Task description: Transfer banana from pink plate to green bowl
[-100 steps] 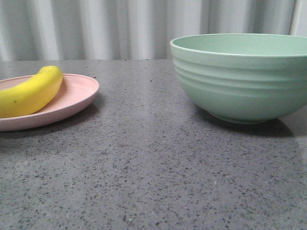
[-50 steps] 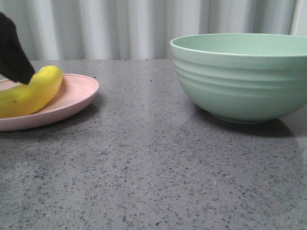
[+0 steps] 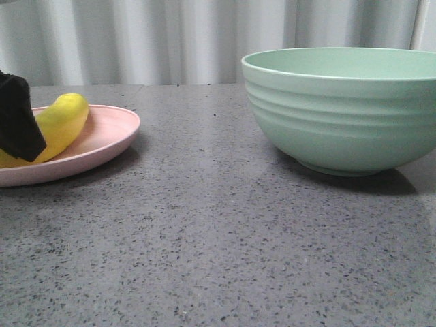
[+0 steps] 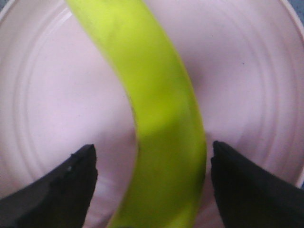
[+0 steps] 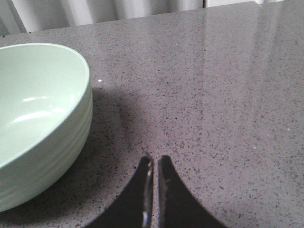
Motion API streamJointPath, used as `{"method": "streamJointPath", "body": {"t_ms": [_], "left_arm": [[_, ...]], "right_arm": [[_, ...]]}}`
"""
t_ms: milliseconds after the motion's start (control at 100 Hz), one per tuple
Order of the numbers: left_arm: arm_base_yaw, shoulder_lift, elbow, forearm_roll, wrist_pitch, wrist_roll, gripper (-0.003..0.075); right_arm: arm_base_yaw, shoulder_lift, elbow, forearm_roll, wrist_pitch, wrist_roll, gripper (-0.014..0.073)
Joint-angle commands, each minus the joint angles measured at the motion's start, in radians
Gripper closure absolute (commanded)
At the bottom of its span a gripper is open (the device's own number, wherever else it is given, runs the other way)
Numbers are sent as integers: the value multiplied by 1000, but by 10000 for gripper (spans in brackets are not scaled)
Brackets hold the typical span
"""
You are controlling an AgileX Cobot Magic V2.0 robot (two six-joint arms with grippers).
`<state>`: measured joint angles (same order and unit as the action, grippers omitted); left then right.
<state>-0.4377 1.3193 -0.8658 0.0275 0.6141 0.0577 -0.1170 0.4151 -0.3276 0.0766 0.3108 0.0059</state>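
The yellow banana point(image 3: 65, 117) lies on the pink plate point(image 3: 109, 139) at the table's left. My left gripper point(image 3: 17, 126) is low over the plate at the frame's left edge, one black finger in front of the banana. In the left wrist view the banana point(image 4: 156, 114) runs between the two spread fingers point(image 4: 71, 185); the gripper point(image 4: 152, 164) is open, with gaps on both sides, above the plate point(image 4: 57, 95). The green bowl point(image 3: 344, 109) stands at the right, empty. My right gripper point(image 5: 154, 164) is shut and empty, beside the bowl point(image 5: 38, 118).
Speckled grey tabletop point(image 3: 218, 231) lies between plate and bowl. A pale pleated curtain point(image 3: 170, 41) hangs behind the table's far edge.
My left gripper has come into view at the left and dropped lower, its finger now in front of the banana. Banana, plate and bowl have not moved.
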Motion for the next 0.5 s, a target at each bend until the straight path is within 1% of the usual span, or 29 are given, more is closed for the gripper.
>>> {"method": "streamJointPath", "body": {"t_ms": [0, 190, 240, 420, 490], "left_arm": [[-10, -20, -35, 4, -52, 1, 302], [-10, 3, -35, 4, -50, 1, 430], [-10, 11, -37, 4, -50, 1, 443], [-10, 28, -37, 4, -50, 1, 447], [-10, 30, -37, 4, -50, 1, 480]], "right_arm": [[2, 13, -37, -2, -81, -6, 666], [2, 13, -37, -2, -81, -6, 666], [2, 13, -37, -2, -81, -6, 666], [2, 13, -37, -2, -81, -6, 666], [2, 13, -37, -2, -81, -6, 666]]}}
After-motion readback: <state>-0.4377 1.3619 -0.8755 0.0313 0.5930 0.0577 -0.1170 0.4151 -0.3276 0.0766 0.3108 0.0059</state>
